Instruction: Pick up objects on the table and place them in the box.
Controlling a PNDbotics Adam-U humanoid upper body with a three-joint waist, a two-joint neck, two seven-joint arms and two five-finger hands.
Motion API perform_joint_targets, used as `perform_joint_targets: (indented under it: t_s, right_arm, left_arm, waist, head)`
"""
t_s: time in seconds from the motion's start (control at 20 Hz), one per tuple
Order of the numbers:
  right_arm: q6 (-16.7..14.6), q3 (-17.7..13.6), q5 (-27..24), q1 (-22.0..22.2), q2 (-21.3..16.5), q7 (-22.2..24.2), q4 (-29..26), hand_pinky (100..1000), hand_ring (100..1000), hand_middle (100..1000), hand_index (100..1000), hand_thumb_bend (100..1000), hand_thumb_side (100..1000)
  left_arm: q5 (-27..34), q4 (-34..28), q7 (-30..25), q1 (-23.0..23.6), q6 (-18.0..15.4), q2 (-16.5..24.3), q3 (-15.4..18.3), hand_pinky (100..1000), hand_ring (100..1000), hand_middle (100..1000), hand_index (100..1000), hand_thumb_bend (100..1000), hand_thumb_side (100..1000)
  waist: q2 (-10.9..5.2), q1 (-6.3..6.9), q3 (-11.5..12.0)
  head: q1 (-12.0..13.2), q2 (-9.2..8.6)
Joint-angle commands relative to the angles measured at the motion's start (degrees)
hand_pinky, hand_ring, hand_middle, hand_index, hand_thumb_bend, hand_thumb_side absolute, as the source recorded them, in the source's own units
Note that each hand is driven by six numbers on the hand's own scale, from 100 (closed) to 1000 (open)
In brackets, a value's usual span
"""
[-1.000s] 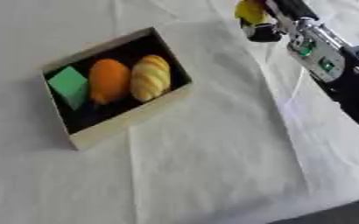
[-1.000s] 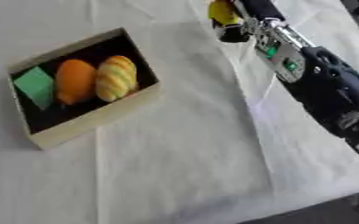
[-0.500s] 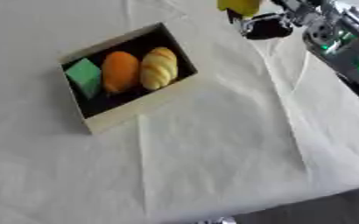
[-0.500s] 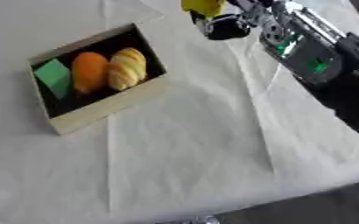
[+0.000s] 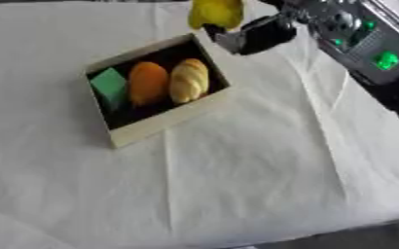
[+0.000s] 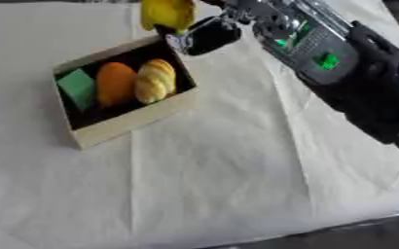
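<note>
A: Edges and free room?

B: The shallow tan cardboard box with a dark inside (image 5: 165, 125) lies askew on the white-clothed worktop (image 5: 237, 185). The near half of the cloth is bare; the worktop's front edge shows at the bottom right.

A: Box contents?

B: A green block (image 5: 110, 87), an orange oval fruit (image 5: 148, 83) and a ridged yellow bread roll (image 5: 189, 80), side by side.

A: Hand?

B: The right hand (image 6: 205, 34) reaches in from the upper right, fingers curled on a yellow rounded object (image 5: 216, 12), above the box's far corner. Left hand not seen.
</note>
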Motion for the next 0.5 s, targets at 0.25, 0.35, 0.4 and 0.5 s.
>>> perform_joint_targets:
  t_s: [0.25, 0.35, 0.4, 0.5]
  right_arm:
    - [-1.17, 3.36, 1.59, -4.73, 4.21, 2.66, 7.91, 780, 637, 564, 700, 100, 100]
    - [-2.18, 4.05, 3.53, -5.34, 5.21, 2.70, 10.41, 779, 659, 597, 732, 100, 100]
    - [-2.72, 4.35, 4.77, -5.60, 5.66, 2.64, 11.65, 779, 670, 612, 746, 100, 100]
    - [-3.74, 4.94, 7.52, -6.04, 6.49, 2.85, 14.35, 785, 710, 667, 783, 100, 100]
  left_arm:
    - [0.25, -2.09, -1.94, -1.80, 0.52, 0.19, -0.84, 808, 764, 707, 848, 134, 484]
    - [0.25, -2.27, -2.17, -1.91, 0.61, -0.02, -1.05, 808, 764, 707, 848, 131, 486]
    - [0.25, -2.35, -2.29, -1.93, 0.65, -0.09, -1.13, 808, 764, 707, 848, 131, 486]
    - [0.19, -2.45, -2.44, -1.92, 0.70, -0.18, -1.18, 808, 764, 708, 848, 132, 485]
  waist:
    - [-2.17, -1.19, 1.10]
    - [-2.15, -1.34, 1.32]
    - [-2.14, -1.39, 1.40]
    - [-2.13, -1.48, 1.50]
  head:
    - [-1.21, 0.24]
    - [-1.31, 0.24]
    - [-1.35, 0.24]
    - [-1.43, 0.24]
